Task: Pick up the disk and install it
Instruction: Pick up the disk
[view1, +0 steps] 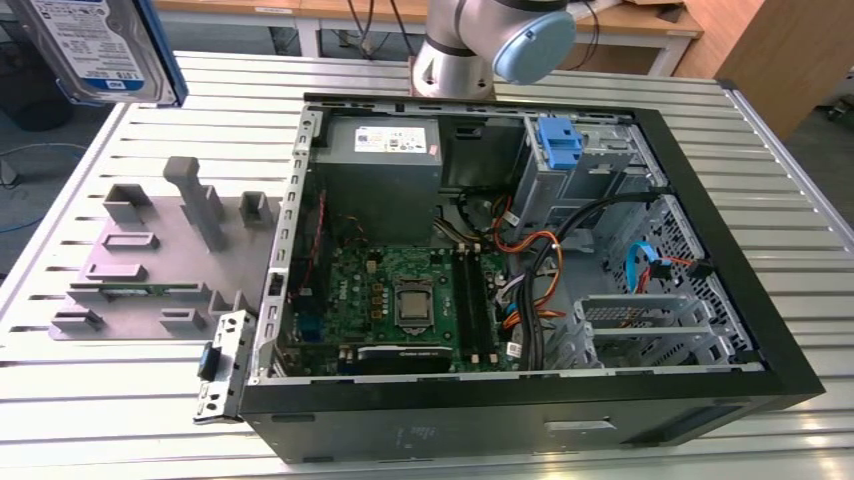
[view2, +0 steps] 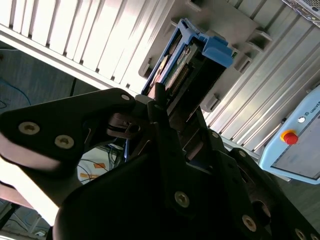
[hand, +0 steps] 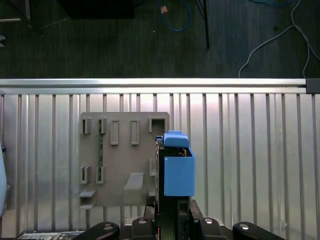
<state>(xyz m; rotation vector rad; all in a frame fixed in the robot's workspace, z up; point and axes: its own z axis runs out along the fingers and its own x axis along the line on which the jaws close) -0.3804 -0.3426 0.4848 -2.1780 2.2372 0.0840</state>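
At the exterior view's upper left corner the disk (view1: 96, 48) hangs raised above the slatted metal tabletop (view1: 107, 400), its white-and-blue label facing the camera and a blue rail along one edge. In both wrist views the pincer (hand: 172, 212) is pinching the disk, which stands on edge between the dark fingers (view2: 159, 100) with its blue tab pointing away from them. On the tabletop, toward the exterior view's left, lies a grey holder plate (view1: 147, 270) with upright slots and posts, just beside the open computer case (view1: 787, 365). Inside the case, going left to right, are the grey power supply (view1: 380, 150) toward the back, the green motherboard (view1: 400, 300) in front of it, a bare blue bracket (view1: 561, 140) in the rear bay, orange and black cables (view1: 534, 250), and a silver drive cage (view1: 641, 320) at the lower right. The robot arm (view1: 487, 40) rises behind the case at top centre.
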